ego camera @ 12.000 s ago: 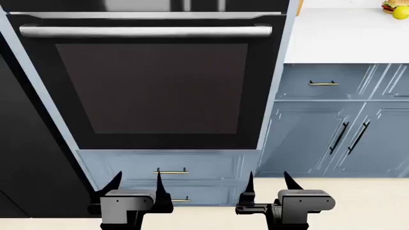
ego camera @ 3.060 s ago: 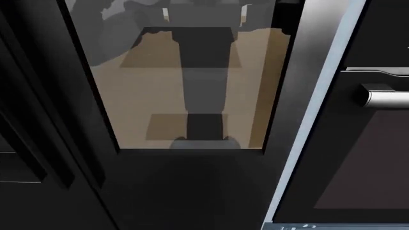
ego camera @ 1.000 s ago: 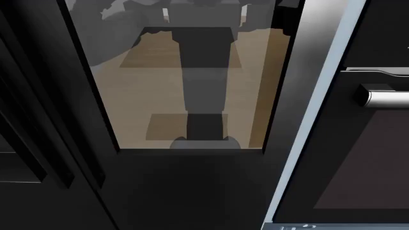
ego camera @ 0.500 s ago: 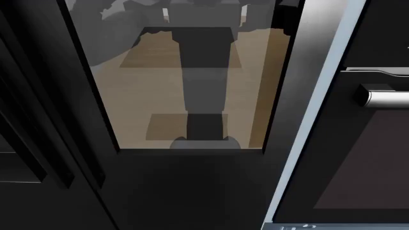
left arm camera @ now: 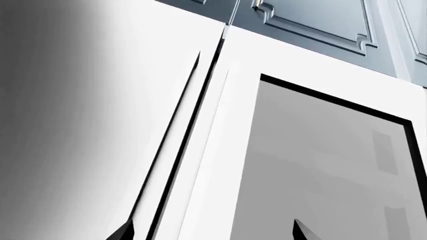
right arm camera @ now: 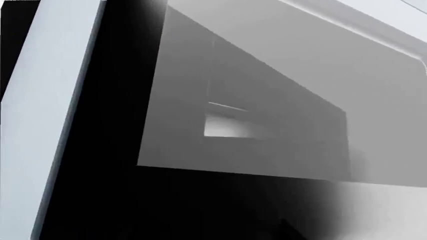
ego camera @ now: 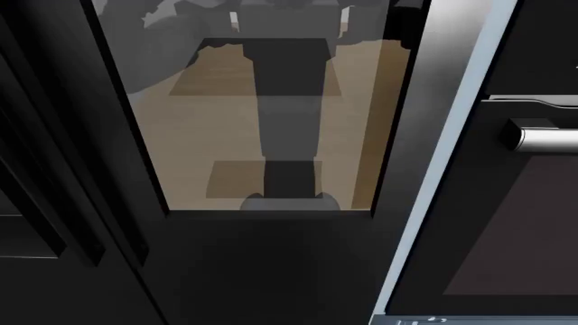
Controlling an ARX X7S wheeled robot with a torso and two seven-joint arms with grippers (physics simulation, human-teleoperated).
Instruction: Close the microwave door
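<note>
The head view has swung off the oven [ego camera: 532,223] and its lower drawers, which filled it 12 s ago. It now faces the fridge door [ego camera: 262,122] at close range, the oven pushed to the right edge. Both grippers, seen low in that earlier view, have left it. From 3.1 s ago to now, no difference is discernible in the head view.

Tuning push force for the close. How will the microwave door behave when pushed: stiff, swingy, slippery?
The flat framed panel with a glass window is the fridge door, so it does not show whether the microwave door is rigid or would swing. Hinge resistance cannot be judged.
</note>
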